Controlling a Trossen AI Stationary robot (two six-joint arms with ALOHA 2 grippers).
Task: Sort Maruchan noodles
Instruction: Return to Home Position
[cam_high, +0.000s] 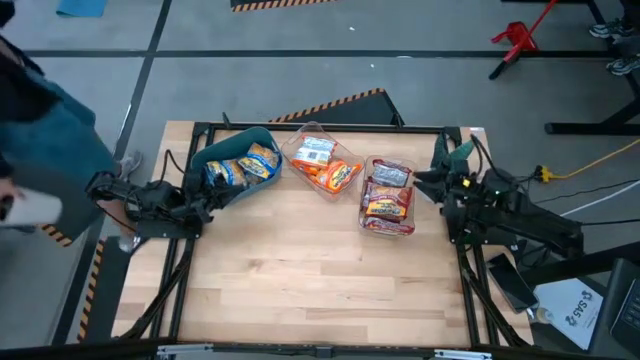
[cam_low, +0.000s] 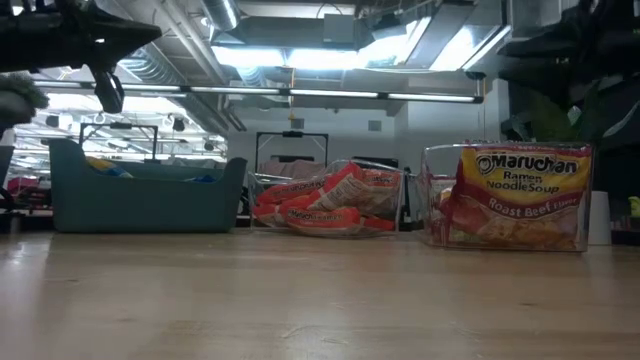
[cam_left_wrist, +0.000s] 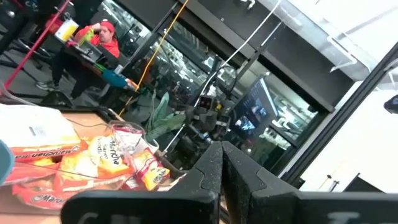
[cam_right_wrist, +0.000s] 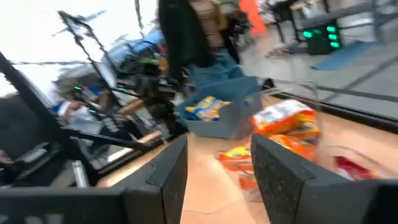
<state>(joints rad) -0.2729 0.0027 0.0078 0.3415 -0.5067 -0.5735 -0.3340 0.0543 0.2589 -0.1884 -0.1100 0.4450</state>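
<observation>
Blue-yellow Maruchan packets (cam_high: 243, 166) lie in the teal bin (cam_high: 262, 138) at the table's far left. Orange packets (cam_high: 335, 175) fill a clear container (cam_high: 300, 138) at the middle. Red Roast Beef packets (cam_high: 387, 200) stand in a second clear container (cam_low: 432, 195) to the right. My left gripper (cam_high: 205, 203) hovers at the bin's near-left side, shut and holding nothing, as the left wrist view (cam_left_wrist: 221, 163) shows. My right gripper (cam_high: 438, 181) is moving, part open, by the table's right edge, beside the red packets; its own view (cam_right_wrist: 219, 163) shows the gap.
Bare wooden tabletop (cam_high: 320, 280) stretches across the near half. A dark metal frame (cam_high: 330, 128) runs along the table's edges. A person in teal clothing (cam_high: 45, 130) stands off the table's left side, close to my left arm.
</observation>
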